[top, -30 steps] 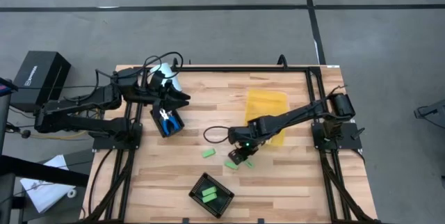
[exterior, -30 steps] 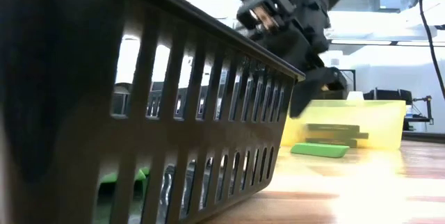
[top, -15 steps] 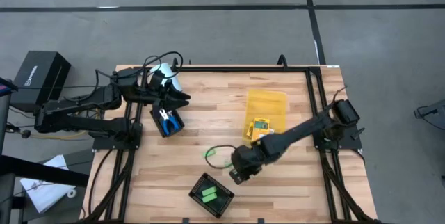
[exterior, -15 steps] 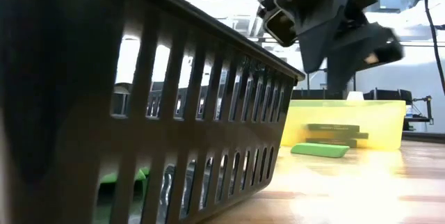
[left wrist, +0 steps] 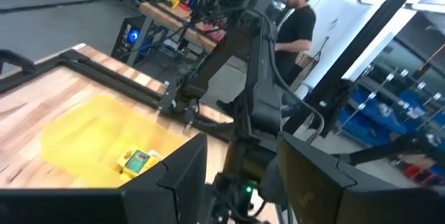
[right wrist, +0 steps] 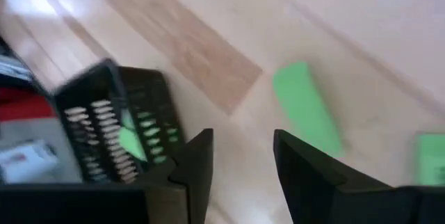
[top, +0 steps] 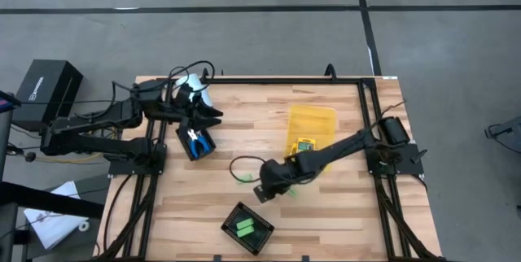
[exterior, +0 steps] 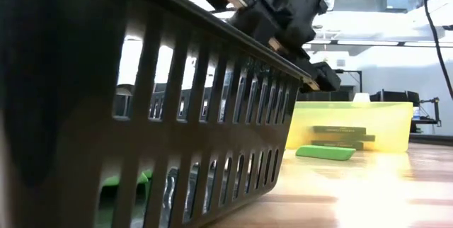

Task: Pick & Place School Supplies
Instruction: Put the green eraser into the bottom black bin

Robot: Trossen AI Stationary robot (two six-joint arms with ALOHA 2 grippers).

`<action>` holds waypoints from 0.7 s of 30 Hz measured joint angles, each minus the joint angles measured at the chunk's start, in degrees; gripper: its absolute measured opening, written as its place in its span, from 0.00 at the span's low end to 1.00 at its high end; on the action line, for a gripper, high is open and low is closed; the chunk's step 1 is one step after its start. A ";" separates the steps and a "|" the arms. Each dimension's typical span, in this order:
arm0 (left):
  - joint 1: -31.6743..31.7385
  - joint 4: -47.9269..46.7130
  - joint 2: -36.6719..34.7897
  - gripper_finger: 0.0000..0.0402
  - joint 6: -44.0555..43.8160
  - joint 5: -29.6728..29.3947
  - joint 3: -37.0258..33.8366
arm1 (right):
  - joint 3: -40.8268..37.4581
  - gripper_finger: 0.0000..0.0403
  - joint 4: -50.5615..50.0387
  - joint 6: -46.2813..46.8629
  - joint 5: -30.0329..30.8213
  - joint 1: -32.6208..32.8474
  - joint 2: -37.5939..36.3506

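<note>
On the wooden tabletop (top: 342,213) two black slotted trays show. One (top: 247,228) at 6 o'clock holds two light-green pieces (top: 243,228); the other (top: 195,141) at 9 o'clock holds one pair of blue-handled scissors (top: 194,137). One yellow translucent bin (top: 313,124), just right of centre, holds one yellow-orange pack (top: 305,146) with a green-white label. Loose light-green pieces near the centre: one (top: 242,178) at the right arm's 9 o'clock side, one (top: 291,191) partly hidden under that arm. The right tool (top: 262,192) hangs over the tabletop centre, its fingers (right wrist: 198,165) spread with nothing between them. The left tool (top: 213,115) hovers by the 9 o'clock tray, fingers (left wrist: 184,175) apart, empty. One pale cylinder (top: 194,85) lies at 11 o'clock.
</note>
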 joint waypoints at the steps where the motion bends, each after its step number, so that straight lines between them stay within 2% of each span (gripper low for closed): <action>1: 0.00 -0.36 0.00 0.42 0.36 -0.05 -0.02 | 0.26 0.35 -1.19 -1.84 -0.64 -0.54 -0.02; 12: 0.00 -3.27 0.02 0.42 3.62 -1.84 -0.02 | 0.75 0.36 -3.83 -12.94 -3.73 -2.60 -0.24; 21: 0.00 -3.27 0.02 0.42 4.13 -3.10 -0.02 | 0.75 0.36 -4.09 -17.66 -6.27 -4.34 0.59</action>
